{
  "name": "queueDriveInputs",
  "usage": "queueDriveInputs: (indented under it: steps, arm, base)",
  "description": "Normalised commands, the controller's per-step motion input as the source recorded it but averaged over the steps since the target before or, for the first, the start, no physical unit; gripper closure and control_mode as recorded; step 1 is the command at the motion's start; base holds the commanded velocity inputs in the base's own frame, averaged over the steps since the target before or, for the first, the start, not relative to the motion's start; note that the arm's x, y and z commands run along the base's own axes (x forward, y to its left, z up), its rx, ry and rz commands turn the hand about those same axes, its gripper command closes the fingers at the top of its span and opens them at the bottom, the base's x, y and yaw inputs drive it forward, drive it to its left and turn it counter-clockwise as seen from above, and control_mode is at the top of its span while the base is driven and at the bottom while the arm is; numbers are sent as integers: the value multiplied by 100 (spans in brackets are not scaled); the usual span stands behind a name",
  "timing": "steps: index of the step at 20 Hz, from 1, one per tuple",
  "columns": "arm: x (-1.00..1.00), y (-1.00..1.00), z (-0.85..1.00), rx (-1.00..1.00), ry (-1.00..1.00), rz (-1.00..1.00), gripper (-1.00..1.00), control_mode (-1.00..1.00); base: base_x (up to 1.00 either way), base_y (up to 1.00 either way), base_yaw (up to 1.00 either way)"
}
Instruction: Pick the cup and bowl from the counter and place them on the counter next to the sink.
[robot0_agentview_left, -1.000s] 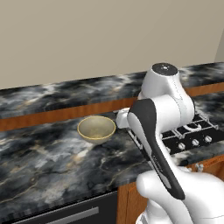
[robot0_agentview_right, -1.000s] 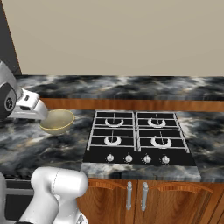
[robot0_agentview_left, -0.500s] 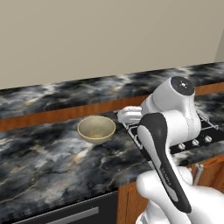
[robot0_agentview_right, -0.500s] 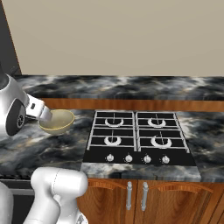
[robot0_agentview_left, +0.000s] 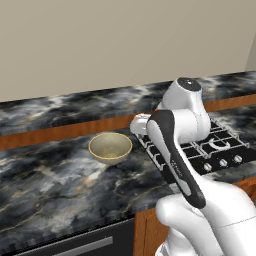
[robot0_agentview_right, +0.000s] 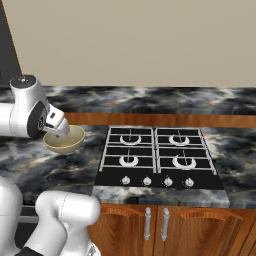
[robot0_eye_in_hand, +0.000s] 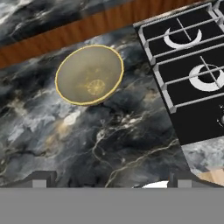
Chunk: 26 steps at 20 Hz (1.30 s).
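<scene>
The bowl (robot0_eye_in_hand: 89, 75) sits on the counter (robot0_eye_in_hand: 109, 140) ahead of the wide-open gripper (robot0_eye_in_hand: 111, 178) and off to its left — the gas stovetop (robot0_eye_in_hand: 192, 74) lies ahead-right, apart from the bowl.

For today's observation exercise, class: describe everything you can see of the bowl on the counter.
The bowl is wide, round and shallow, olive-tan with a paler yellowish rim and a faintly mottled inside with a yellowish, flower-like motif at its centre. It looks like glazed ceramic. It stands upright and empty on the black marbled counter, just left of the stove and apart from it. Nothing but the counter touches it; the open tool hangs above and short of it.
</scene>
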Motion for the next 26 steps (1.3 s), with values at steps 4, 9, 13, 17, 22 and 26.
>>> queueDriveInputs:
  steps: [4, 9, 13, 17, 22, 26]
  arm:
    - [60, -8, -5, 0, 25, 0, -100, -100]
    - [23, 2, -14, 0, 5, 0, -100, -100]
    - [15, 0, -36, 0, 1, 0, -100, -100]
    - [58, 0, -67, 0, 0, 0, -100, -100]
    - [47, 0, -53, 0, 0, 0, -100, -100]
    - [40, 0, -14, 0, 3, 0, -100, -100]
  base:
    - [0, 0, 0]
    - [0, 0, 0]
    - [0, 0, 0]
    - [0, 0, 0]
    - [0, 0, 0]
    - [0, 0, 0]
